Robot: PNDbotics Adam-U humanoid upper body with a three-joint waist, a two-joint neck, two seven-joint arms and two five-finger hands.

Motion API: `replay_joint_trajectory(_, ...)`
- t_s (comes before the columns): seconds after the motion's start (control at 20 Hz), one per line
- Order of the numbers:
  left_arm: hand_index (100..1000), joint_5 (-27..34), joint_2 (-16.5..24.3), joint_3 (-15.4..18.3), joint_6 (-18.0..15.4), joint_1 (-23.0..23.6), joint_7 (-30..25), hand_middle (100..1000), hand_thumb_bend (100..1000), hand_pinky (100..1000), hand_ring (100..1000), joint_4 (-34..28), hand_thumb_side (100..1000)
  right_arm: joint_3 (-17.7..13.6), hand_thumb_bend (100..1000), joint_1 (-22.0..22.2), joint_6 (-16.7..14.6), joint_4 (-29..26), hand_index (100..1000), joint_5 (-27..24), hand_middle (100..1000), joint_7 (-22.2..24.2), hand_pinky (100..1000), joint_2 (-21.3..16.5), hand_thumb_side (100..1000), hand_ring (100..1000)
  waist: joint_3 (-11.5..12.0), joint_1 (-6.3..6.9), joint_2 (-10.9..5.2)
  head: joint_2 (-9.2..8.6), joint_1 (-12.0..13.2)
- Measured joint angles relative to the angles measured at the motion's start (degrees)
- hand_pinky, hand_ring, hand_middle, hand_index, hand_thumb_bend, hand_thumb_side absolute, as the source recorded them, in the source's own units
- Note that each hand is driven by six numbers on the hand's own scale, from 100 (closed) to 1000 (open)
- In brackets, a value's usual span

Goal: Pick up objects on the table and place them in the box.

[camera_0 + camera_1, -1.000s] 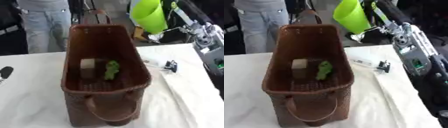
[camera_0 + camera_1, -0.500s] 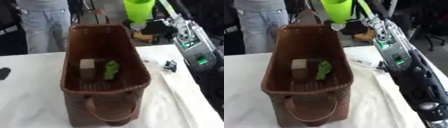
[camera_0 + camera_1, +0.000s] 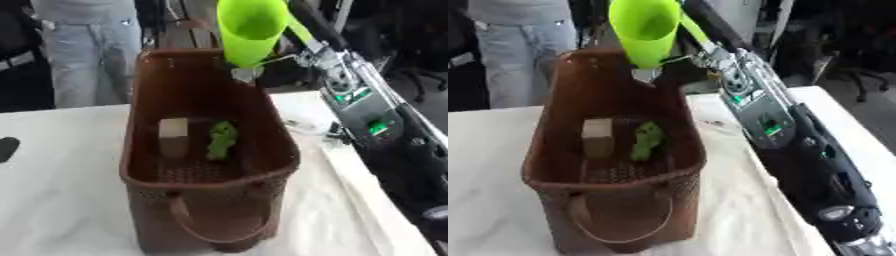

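Right robot hand (image 3: 262,67) mostly in view, to the right of the green cup (image 3: 251,27) and under it; dark shapes and a pale bit show under the cup base. Cannot tell just how its fingers sit, but they hold the cup. Right arm (image 3: 785,130) runs from lower right of frame up to upper centre, covering the right side of the counter (image 3: 61,200).

Cup is upright, mouth up, in the upper centre of frame, above the far right corner of the brown basket (image 3: 210,165). Its top edge is cut off by the frame.

Inside the basket, on the floor: a tan block (image 3: 173,136) on the left, a green lumpy item (image 3: 220,140) just beside it on the right; the item's kind is unclear. Near half of the basket floor is bare.

Small clear and dark bits (image 3: 319,131) lie on the counter between basket and arm, too blurred to name. Dark object (image 3: 7,148) cut off at left edge. Counter left of the basket is open.
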Motion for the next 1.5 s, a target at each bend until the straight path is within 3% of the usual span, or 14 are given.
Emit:
replay_joint_trajectory(0.65, 793, 0.14, 0.00, -0.17, 0.00, 0.00, -0.17, 655, 721, 674, 632, 0.01, 514, 2.63, 469, -0.13, -3.19, 1.42, 425, 0.92, 341, 3.95, 255, 0.90, 360, 415, 0.27, -0.02, 0.00, 0.00, -0.08)
replay_joint_trajectory(0.8, 793, 0.14, 0.00, -0.23, -0.02, 0.00, -0.21, 655, 722, 674, 633, 0.01, 515, 3.42, 510, -0.11, -4.55, 2.16, 517, 1.28, 425, 6.12, 321, 0.97, 459, 466, 0.29, -0.02, 0.00, 0.00, -0.09)
replay_joint_trajectory(1.15, 793, 0.14, 0.00, -0.32, -0.06, 0.00, -0.28, 655, 720, 674, 632, 0.01, 516, 4.06, 500, 0.34, -7.73, 4.90, 550, 3.05, 456, 11.80, 347, 1.44, 484, 483, 0.31, -0.03, 0.00, 0.00, -0.22)
replay_joint_trajectory(1.35, 793, 0.15, 0.00, -0.33, -0.07, 0.00, -0.33, 655, 721, 674, 632, 0.01, 516, 4.42, 548, 0.39, -9.46, 6.78, 661, 4.69, 560, 14.07, 418, 1.85, 549, 543, 0.31, -0.03, 0.00, 0.00, -0.24)
replay_joint_trajectory(1.45, 793, 0.15, 0.00, -0.33, -0.06, 0.00, -0.34, 655, 721, 674, 632, 0.01, 516, 4.54, 555, 0.41, -10.40, 7.54, 673, 5.63, 574, 15.22, 425, 1.86, 557, 550, 0.31, -0.03, 0.00, 0.00, -0.24)
replay_joint_trajectory(1.5, 793, 0.15, 0.00, -0.33, -0.06, 0.00, -0.34, 655, 722, 674, 633, 0.01, 516, 4.54, 604, 0.42, -10.79, 7.84, 748, 6.07, 673, 15.68, 476, 1.87, 596, 603, 0.31, -0.03, 0.00, 0.00, -0.24)
